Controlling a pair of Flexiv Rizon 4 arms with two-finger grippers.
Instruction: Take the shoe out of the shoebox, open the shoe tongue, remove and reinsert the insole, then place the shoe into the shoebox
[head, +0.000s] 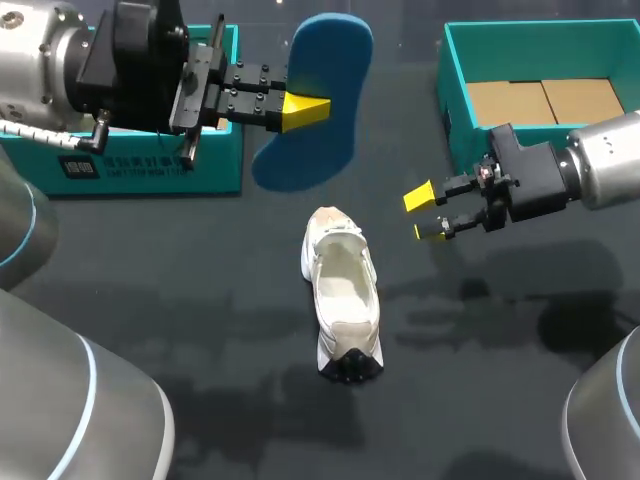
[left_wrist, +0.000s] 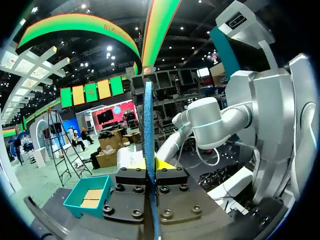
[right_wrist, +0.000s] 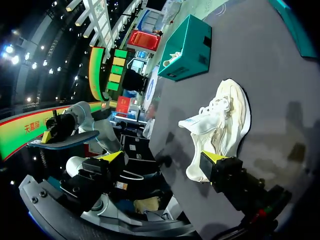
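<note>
Head view is showing my left end effector (head: 305, 110) pinching the blue insole (head: 335, 60) aloft, presumably for reinsertion, while my right end effector (head: 424, 214) is hovering spread just beside the shoe (head: 343, 290), which is lying on the surface below both, likely so I can steady it.

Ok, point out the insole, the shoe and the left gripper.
insole (head: 300, 160), head view, end nearer the shoe.
shoe (head: 343, 290), head view, its open inside.
left gripper (head: 305, 110), head view, between its yellow tips.
</note>
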